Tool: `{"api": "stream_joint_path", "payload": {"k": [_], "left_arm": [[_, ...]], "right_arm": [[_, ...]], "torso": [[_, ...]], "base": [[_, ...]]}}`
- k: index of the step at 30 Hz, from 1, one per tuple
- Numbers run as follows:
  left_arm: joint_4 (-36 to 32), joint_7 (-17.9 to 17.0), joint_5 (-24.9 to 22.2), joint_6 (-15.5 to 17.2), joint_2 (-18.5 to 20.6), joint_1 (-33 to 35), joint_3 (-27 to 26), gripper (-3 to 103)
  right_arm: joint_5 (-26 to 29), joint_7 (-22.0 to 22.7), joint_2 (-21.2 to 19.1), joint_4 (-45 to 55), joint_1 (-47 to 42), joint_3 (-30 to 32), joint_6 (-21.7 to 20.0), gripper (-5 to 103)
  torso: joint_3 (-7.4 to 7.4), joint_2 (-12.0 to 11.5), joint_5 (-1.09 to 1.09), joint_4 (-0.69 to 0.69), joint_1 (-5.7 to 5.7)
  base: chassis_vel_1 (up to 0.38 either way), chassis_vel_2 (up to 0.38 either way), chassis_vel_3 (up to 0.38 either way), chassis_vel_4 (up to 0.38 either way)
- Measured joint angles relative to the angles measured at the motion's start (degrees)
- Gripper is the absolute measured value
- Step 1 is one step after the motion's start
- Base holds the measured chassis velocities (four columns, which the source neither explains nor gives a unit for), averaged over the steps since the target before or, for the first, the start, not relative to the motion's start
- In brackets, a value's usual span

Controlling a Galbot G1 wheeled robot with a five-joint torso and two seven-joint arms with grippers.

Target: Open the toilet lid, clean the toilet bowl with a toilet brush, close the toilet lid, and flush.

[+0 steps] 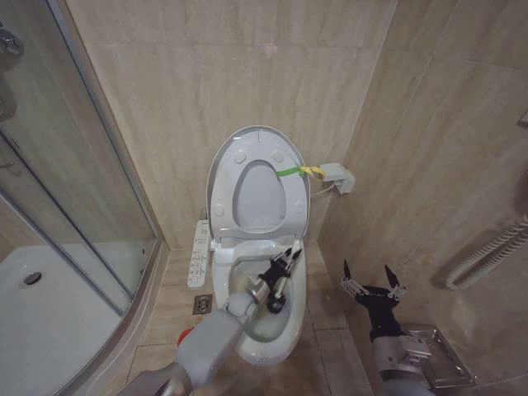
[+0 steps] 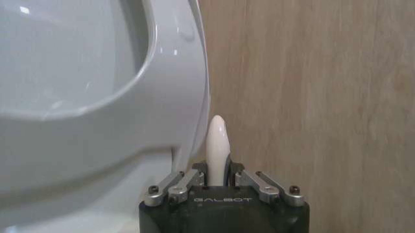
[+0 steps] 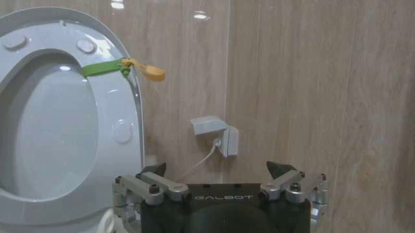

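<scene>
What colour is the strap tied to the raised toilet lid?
The strap on the toilet lid is green with a yellow end, clearest in the right wrist view.

The toilet lid (image 1: pixel 257 177) is a glossy white oval cover that stands raised upright against the beige tiled wall, with round bumpers on its inner face and a green-and-yellow strap (image 1: pixel 299 171) tied at its edge. Below it, the toilet bowl (image 1: pixel 266 342) is white, elongated and open, with a long white button panel (image 1: pixel 199 253) along its side. The toilet brush (image 1: pixel 283 276) has a thin white stick handle whose rounded tip (image 2: pixel 217 145) points up toward the raised lid, and the handle leans down into the bowl.
</scene>
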Motion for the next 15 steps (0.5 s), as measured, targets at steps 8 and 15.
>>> {"api": "stream_joint_path", "payload": {"k": [8,15], "left_arm": [[-0.3,-1.2,0.4,0.3,-0.3,-0.8,-0.3,21],[-2.1,-1.9,-0.2,0.1,-1.8,-2.3,-1.0,21]], "right_arm": [[0.0,0.0,0.0,0.0,0.0,0.0,0.0,100],[0.0,0.0,0.0,0.0,0.0,0.0,0.0,100]], "torso": [[0.0,0.0,0.0,-0.01,0.0],[0.0,0.0,0.0,-0.03,0.0]], "base": [[0.0,0.0,0.0,0.0],[0.0,0.0,0.0,0.0]]}}
